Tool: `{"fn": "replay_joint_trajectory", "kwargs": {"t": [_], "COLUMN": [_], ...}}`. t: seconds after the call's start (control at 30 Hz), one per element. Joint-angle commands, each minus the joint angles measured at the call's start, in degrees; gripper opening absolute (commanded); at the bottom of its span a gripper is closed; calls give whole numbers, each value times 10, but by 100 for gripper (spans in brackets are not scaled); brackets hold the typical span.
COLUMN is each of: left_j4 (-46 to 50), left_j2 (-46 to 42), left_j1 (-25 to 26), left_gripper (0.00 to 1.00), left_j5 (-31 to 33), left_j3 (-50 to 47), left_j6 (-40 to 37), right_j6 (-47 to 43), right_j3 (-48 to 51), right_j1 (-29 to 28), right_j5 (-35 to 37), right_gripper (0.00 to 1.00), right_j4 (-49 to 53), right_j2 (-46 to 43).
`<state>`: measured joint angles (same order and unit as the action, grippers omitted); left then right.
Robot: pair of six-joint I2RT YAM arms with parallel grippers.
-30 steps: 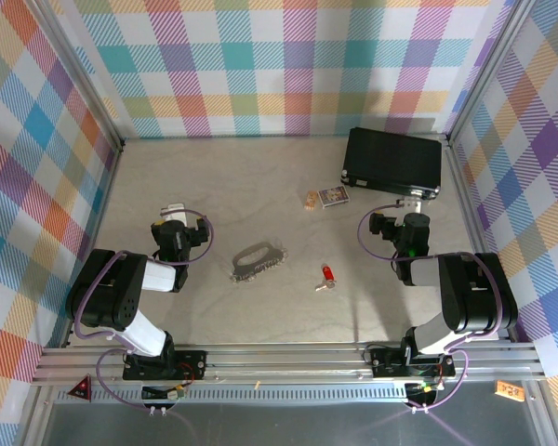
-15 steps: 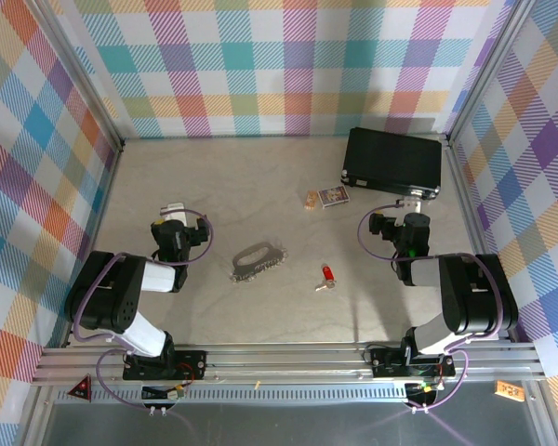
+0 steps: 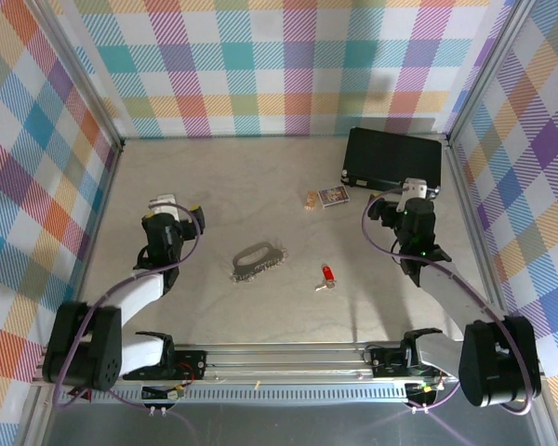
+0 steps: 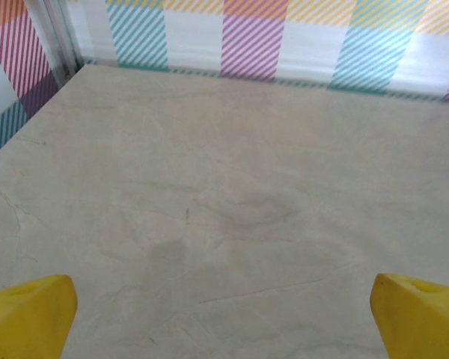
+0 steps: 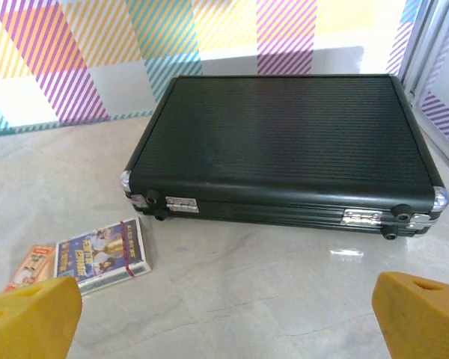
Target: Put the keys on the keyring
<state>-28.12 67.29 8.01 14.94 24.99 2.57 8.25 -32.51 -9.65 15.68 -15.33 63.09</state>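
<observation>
Beige marbled tabletop [image 3: 260,177], plaid walls [image 3: 288,65] around. Left gripper [image 4: 224,321] is hanging well left of the keyring [image 3: 258,260], yellow fingers [image 4: 26,314] standing wide apart, holding nothing. Keyring is lying flat mid-table. Red-headed key [image 3: 326,276] is lying near the keyring's right, not touching it. Right gripper [image 5: 224,321] is hovering well right of the keyring, jaws gaping and empty, facing a black case [image 5: 284,149] and a printed card [image 5: 105,254].

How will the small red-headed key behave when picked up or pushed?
The key lies flat on the table, so it probably slides rather than rolls. Being small, it is likely light and easily nudged. Its metal blade looks stiff.
</observation>
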Motion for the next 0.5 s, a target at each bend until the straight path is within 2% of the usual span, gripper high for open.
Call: {"fn": "replay_joint_trajectory", "kwargs": {"t": [0.0, 0.1, 0.2, 0.33, 0.47], "left_j4": [137, 246, 342, 420, 502], "left_j2": [-72, -117, -126, -115, -99], "left_j1": [10, 16, 25, 48, 96], "left_gripper": [100, 100, 100, 100, 100], "left_j5": [-31, -85, -147, -231, -287], "left_j3": [36, 66, 107, 149, 192], "left_j6": [105, 173, 205, 197, 175], "right_j6": [52, 53, 53, 52, 53], "right_j3": [-33, -73, -99, -122, -133], "right_j1": [-23, -38, -58, -96, -124], "right_j5": [20, -1, -39, -81, -137], "right_gripper": [99, 99, 99, 99, 99], "right_j4": [141, 226, 278, 328, 367], "right_j2": [-29, -35, -37, -39, -37]}}
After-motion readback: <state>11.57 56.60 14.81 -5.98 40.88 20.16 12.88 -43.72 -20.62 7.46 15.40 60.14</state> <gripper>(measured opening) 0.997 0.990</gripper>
